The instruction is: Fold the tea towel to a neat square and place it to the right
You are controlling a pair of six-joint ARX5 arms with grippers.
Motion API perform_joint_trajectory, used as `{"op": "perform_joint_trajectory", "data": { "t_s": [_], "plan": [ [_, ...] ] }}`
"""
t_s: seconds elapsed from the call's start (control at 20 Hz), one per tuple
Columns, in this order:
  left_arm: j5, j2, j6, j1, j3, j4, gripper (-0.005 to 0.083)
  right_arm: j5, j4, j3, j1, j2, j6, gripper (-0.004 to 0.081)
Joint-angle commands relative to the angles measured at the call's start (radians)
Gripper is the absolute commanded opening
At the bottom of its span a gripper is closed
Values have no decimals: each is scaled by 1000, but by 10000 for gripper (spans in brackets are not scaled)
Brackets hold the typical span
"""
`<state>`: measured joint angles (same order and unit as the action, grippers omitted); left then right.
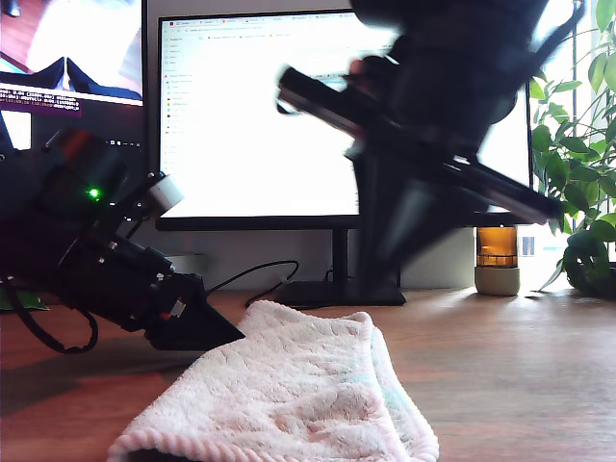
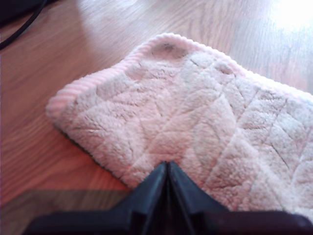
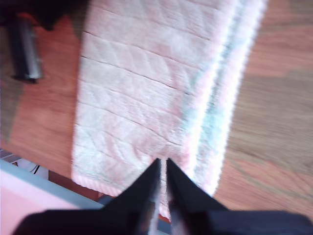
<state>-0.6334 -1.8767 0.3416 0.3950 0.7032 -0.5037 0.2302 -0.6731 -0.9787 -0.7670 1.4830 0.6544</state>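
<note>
The tea towel (image 1: 289,395) lies folded in layers on the wooden table, pale pink and fluffy with a corded hem; it fills much of the first wrist view (image 2: 195,112) and the second wrist view (image 3: 146,83). My first gripper (image 2: 167,167) is shut, its tips resting at the towel's edge; in the exterior view it (image 1: 231,334) sits low on the left, touching the towel's left side. My second gripper (image 3: 162,165) is shut with nothing in it, high above the towel. Its arm (image 1: 433,144) is a dark blur at upper right of the exterior view.
A large monitor (image 1: 250,115) on a stand (image 1: 339,289) is behind the towel, with a second screen (image 1: 67,58) at the exterior view's left. A black cable (image 1: 250,274) trails by the stand. An amber jar (image 1: 497,258) and a leafy plant (image 1: 582,154) stand at the exterior view's right.
</note>
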Motion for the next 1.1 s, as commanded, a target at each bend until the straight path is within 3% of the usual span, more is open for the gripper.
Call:
{"op": "perform_joint_trajectory", "data": {
  "t_s": [0.0, 0.25, 0.35, 1.05],
  "plan": [
    [5, -48, -2, 0, -3, 1, -21, 23, 5, 18, 8, -1, 0, 181],
    [5, -55, -2, 0, -2, 1, -21, 119, 3, 18, 26, 72, -12, 201],
    [5, -55, -2, 0, -2, 2, -21, 121, 0, 18, 21, 107, -31, 236],
    [13, -55, -1, 0, 0, 0, -21, 104, 6, 18, 43, 156, -117, 236]
  ]
}}
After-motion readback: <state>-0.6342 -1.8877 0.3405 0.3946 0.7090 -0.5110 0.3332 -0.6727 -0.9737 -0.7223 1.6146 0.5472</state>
